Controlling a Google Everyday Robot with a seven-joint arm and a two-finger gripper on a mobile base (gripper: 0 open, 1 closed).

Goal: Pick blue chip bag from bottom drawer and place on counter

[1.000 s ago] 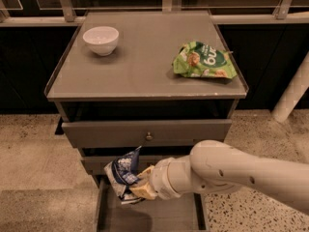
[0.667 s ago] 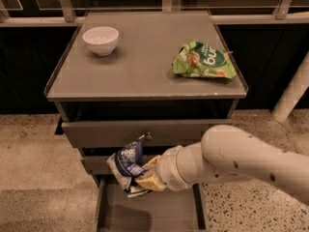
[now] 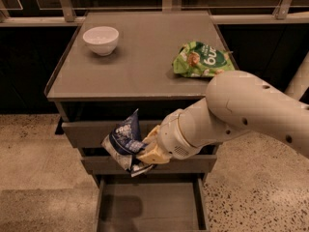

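My gripper (image 3: 144, 152) is shut on the blue chip bag (image 3: 122, 140), a crumpled navy foil bag with white patches. I hold it in the air in front of the two upper drawer fronts, above the open bottom drawer (image 3: 149, 208) and below the counter (image 3: 135, 57). The bottom drawer is pulled out and its plain grey inside shows nothing in it. The bag's top corner points up toward the counter's front edge. My white arm reaches in from the right.
A white bowl (image 3: 101, 39) stands at the counter's back left. A green snack bag (image 3: 201, 60) lies at its right edge. The middle drawer (image 3: 91, 132) sticks out slightly. Speckled floor lies on both sides of the cabinet.
My gripper has lifted the blue chip bag up out of the bottom drawer to the height of the upper drawer fronts. The arm has risen with it.
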